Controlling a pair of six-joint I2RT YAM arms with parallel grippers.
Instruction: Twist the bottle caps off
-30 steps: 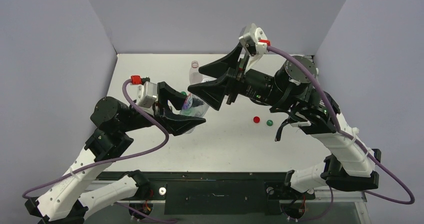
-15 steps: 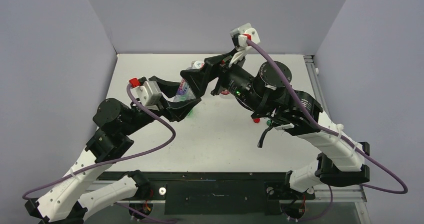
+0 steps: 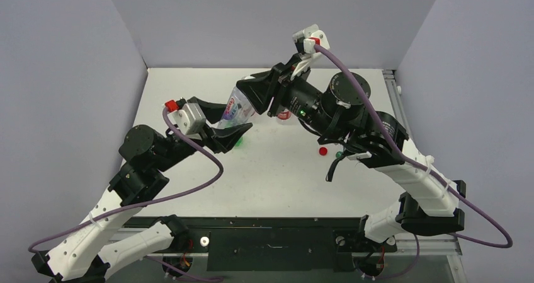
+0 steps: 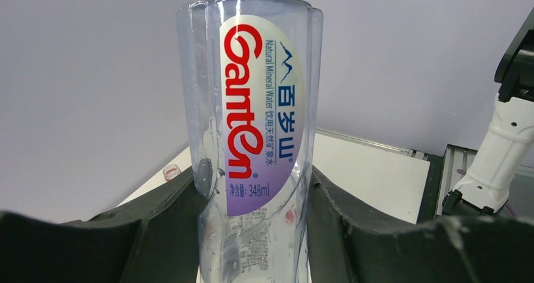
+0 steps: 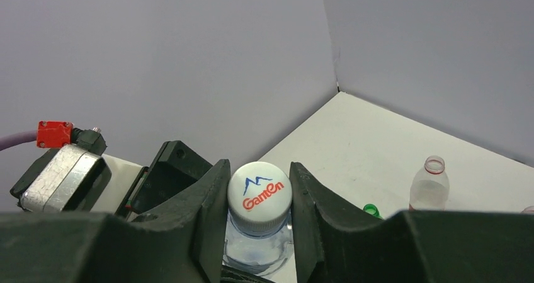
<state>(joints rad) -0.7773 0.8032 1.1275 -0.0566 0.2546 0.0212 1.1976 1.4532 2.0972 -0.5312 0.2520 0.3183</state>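
A clear pale-blue bottle (image 4: pixel 261 119) with a red-lettered label is held off the table, tilted, between my two grippers. My left gripper (image 4: pixel 252 198) is shut on the bottle's lower body, both fingers pressed against its sides. A whitish bottle cap (image 5: pixel 259 196) still sits on the neck, and my right gripper (image 5: pixel 259 198) is shut on it, one jaw on each side. From above, the bottle (image 3: pixel 236 106) shows between the left gripper (image 3: pixel 230 119) and the right gripper (image 3: pixel 250 89); the cap is mostly hidden there. A loose red cap (image 3: pixel 323 150) and a green cap (image 3: pixel 339 155) lie on the table.
An uncapped clear bottle (image 5: pixel 430 182) stands near the back wall, with a green bottle's open neck (image 5: pixel 371 210) beside it. Part of the green bottle (image 3: pixel 239 141) shows under my left gripper. The white table (image 3: pixel 277 182) is walled on three sides.
My right arm moved toward the back onto the bottle's top, and its jaws went from wide open to shut on the cap. My left gripper moved the bottle toward the back.
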